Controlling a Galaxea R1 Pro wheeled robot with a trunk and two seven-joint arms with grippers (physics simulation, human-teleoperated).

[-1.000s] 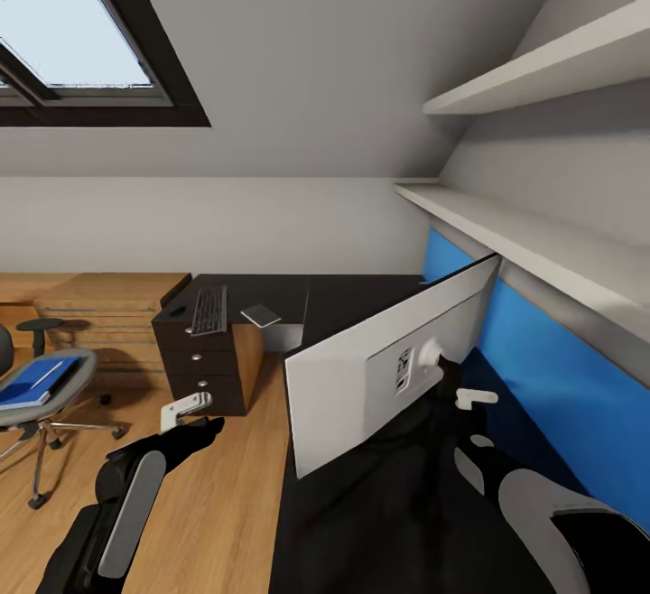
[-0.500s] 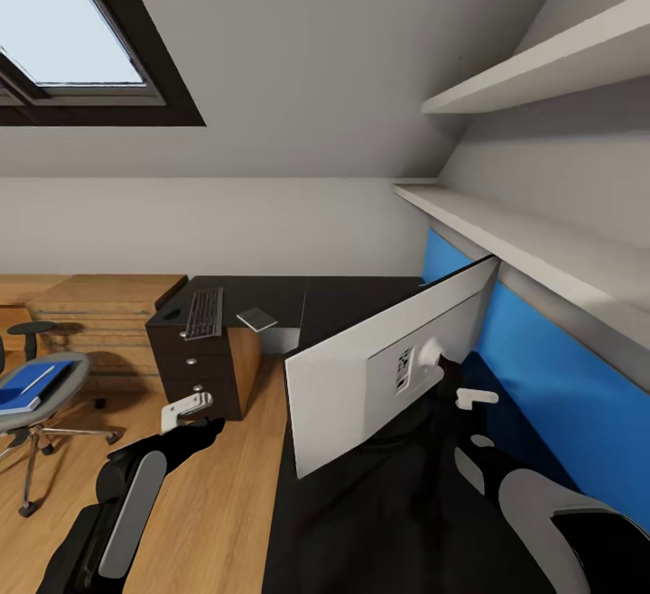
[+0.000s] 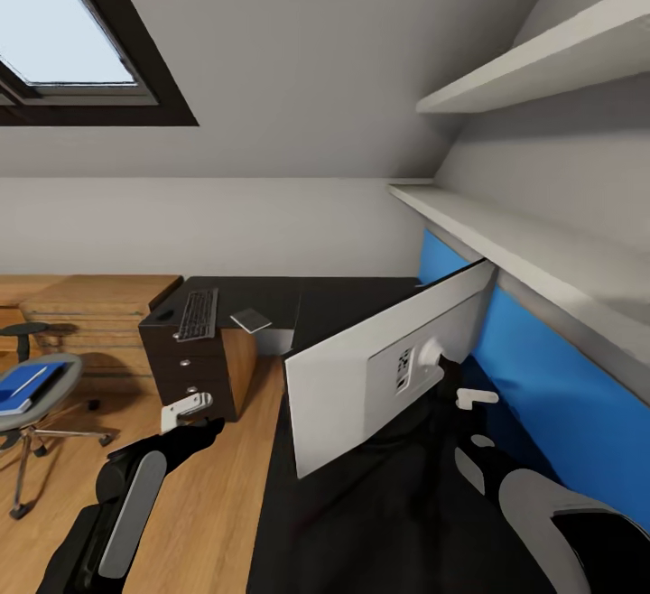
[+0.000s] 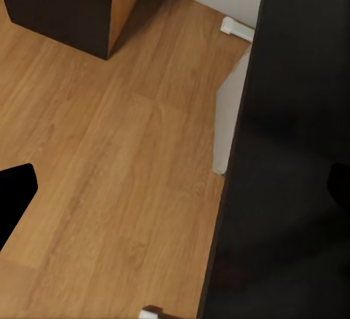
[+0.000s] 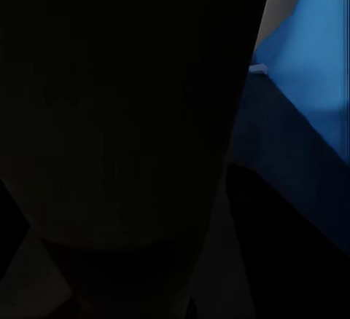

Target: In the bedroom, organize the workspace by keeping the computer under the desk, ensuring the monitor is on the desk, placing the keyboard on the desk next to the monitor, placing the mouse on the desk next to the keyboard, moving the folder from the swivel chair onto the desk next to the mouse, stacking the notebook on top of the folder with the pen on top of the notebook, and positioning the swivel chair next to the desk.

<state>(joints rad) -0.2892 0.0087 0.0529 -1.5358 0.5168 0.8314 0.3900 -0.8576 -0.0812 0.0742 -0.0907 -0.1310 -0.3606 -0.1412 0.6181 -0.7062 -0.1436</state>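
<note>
Between our two arms, at twelve o'clock in the head view, the monitor (image 3: 393,368) is held tilted above the black tabletop (image 3: 361,522) with its light grey back toward us; a small label with dark marks sits on that back, too small for us to read; our right gripper (image 3: 476,398) holds the monitor by its stand mount; our left gripper (image 3: 187,407) hovers over the wood floor (image 3: 217,504) at nine o'clock from the monitor, well apart from it, jaws impossible for us to judge; farther off at eleven o'clock, the keyboard (image 3: 198,313) lies on the far tabletop wing, with a small grey notebook (image 3: 250,320) just beside it; at nine o'clock the swivel chair (image 3: 36,395) carries the blue folder (image 3: 23,385) on its seat, with a thin pale pen (image 3: 31,380) lying on it; our right wrist view is mostly dark, with a blue wall panel (image 5: 321,57) at one side.
</note>
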